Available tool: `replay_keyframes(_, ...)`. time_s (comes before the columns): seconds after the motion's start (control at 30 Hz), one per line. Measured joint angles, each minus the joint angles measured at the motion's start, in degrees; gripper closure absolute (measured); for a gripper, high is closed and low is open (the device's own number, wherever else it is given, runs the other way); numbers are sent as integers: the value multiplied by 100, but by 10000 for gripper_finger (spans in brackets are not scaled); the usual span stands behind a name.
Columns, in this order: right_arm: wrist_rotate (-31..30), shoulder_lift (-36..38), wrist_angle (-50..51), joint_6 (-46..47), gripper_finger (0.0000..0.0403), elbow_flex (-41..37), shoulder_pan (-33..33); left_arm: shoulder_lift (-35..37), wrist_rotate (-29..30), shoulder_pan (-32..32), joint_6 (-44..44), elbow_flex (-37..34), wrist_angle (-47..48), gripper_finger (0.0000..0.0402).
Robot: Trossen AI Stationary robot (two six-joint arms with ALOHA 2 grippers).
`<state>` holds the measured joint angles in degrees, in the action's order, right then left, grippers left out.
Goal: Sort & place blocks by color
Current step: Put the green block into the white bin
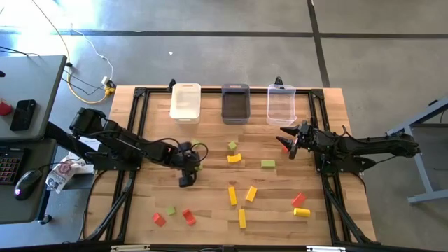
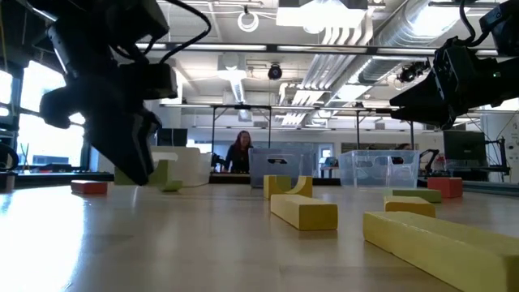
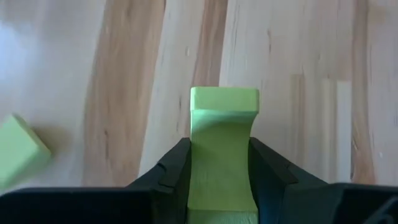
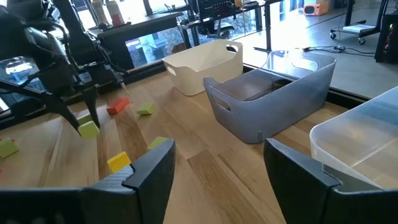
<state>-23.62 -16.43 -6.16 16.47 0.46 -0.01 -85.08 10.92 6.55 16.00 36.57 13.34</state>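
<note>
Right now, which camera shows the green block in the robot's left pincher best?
The left wrist view: the light green block fills the middle, clamped between the left gripper's dark fingers. The high view shows only a green speck by the gripper. The low view shows it beside the dark gripper. The right wrist view shows it small and far off.

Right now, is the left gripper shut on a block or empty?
Shut on a green block: the left wrist view shows it between both fingers of the left gripper, wood grain beyond it.
</note>
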Motion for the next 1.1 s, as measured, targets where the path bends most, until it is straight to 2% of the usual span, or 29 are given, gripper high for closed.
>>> replay_keyframes(0.43,0,-1,-2,0,171,-1,0,139,496,-758,-1221,765,922,305)
replay_keyframes(0.7,0,-4,53,0,171,1,0,852,1032,-1436,-1926,853,1020,305)
replay_keyframes(1.1,0,-4,84,0,171,-2,0,1693,1694,-2641,-2287,855,1102,305)
